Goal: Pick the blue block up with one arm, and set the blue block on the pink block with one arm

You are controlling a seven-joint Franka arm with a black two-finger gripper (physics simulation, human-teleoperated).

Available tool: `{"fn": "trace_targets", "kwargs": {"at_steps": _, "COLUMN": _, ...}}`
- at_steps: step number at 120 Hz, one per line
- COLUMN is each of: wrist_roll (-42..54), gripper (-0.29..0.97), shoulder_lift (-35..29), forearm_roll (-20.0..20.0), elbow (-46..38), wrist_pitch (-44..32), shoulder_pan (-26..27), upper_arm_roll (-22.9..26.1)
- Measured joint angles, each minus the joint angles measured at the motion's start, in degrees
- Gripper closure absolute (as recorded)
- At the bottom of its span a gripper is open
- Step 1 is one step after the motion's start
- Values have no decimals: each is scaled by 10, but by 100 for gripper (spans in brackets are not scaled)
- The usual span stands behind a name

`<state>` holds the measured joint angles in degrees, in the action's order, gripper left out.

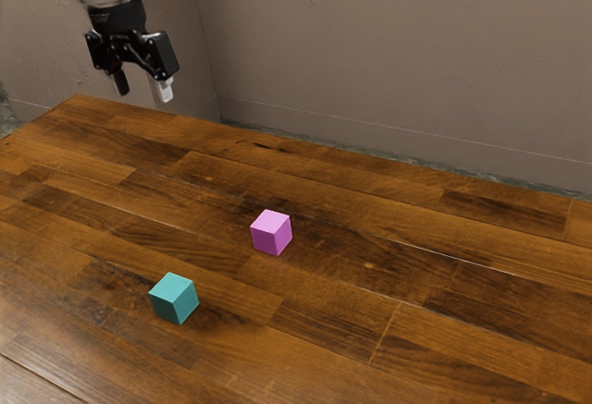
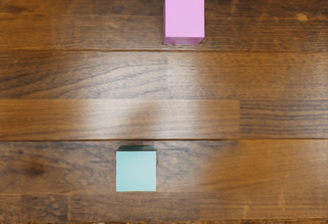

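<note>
Pincer (image 1: 141, 87) hangs high at the exterior view's upper left, well above the wooden table (image 1: 435, 275), and you can see its two fingers spread apart. Your blue block (image 1: 174, 297) sits flat on the table, nearer the camera. The pink block (image 1: 271, 232) rests farther back, toward the exterior view's right. The two are well apart; in the wrist view you look down on both, planks between them.
</note>
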<state>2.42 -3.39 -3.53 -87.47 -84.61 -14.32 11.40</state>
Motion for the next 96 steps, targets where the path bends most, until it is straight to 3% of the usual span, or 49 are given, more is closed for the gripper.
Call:
{"fn": "trace_targets", "kwargs": {"at_steps": 25, "wrist_roll": -8, "gripper": 0, "shoulder_lift": 1, "forearm_roll": 0, "elbow": 2, "wrist_pitch": 8, "shoulder_pan": -2, "upper_arm_roll": 0}}
{"fn": "trace_targets", "kwargs": {"at_steps": 35, "wrist_roll": -10, "gripper": 0, "shoulder_lift": 0, "forearm_roll": 4, "elbow": 135, "wrist_pitch": 44, "shoulder_pan": -6, "upper_arm_roll": 8}}
{"fn": "trace_targets", "kwargs": {"at_steps": 47, "wrist_roll": -12, "gripper": 0, "shoulder_lift": 2, "forearm_roll": 12, "elbow": 173, "wrist_pitch": 77, "shoulder_pan": 0, "upper_arm_roll": 26}}
{"fn": "trace_targets", "kwargs": {"at_steps": 65, "wrist_roll": -15, "gripper": 0, "shoulder_lift": 79, "forearm_roll": 38, "elbow": 170, "wrist_pitch": 108, "shoulder_pan": 32, "upper_arm_roll": 51}}
{"fn": "trace_targets", "kwargs": {"at_steps": 73, "wrist_roll": -13, "gripper": 0, "shoulder_lift": 97, "forearm_roll": 45, "elbow": 167, "wrist_pitch": 114, "shoulder_pan": 22, "upper_arm_roll": 52}}
{"fn": "trace_targets", "kwargs": {"at_steps": 81, "wrist_roll": -11, "gripper": 0, "shoulder_lift": 89, "forearm_roll": 55, "elbow": 126, "wrist_pitch": 105, "shoulder_pan": 0, "upper_arm_roll": 53}}
{"fn": "trace_targets", "kwargs": {"at_steps": 96, "wrist_roll": 0, "gripper": 0, "shoulder_lift": -51, "forearm_roll": 63, "elbow": -151, "wrist_pitch": 2, "shoulder_pan": -31, "upper_arm_roll": 53}}
